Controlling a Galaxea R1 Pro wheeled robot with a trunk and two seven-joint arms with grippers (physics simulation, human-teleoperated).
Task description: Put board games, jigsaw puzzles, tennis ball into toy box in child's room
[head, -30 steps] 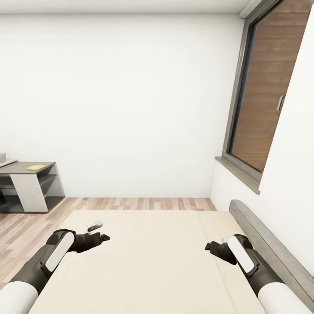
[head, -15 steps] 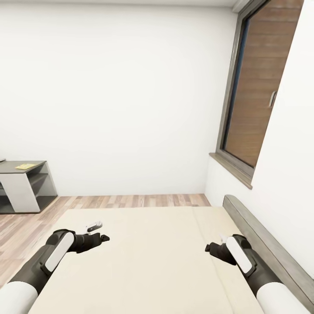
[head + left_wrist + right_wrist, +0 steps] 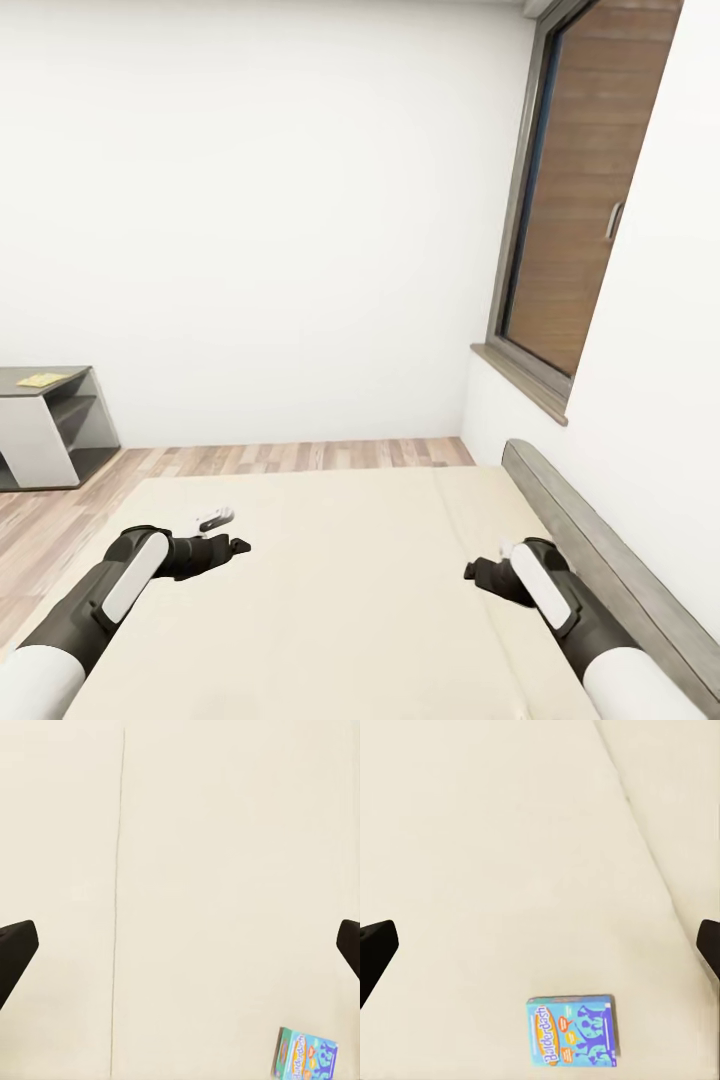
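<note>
The whole head view swings to the robot's right across the three pictures, so this is the camera turning and not the furniture moving. The grey shelving unit with white side panel [image 3: 45, 425] slides toward the left edge of the head view and is now partly cut off there; the small yellow item [image 3: 38, 379] on its top goes with it. The brown-panelled window with its grey frame [image 3: 578, 200] drifts inward from the right edge, and more white wall shows beyond it. The grey wooden headboard [image 3: 590, 555] of the cream bed [image 3: 340, 580] likewise sits further in, nearer the window sill. The right claw [image 3: 472, 572] edges slightly toward the shelving unit.
</note>
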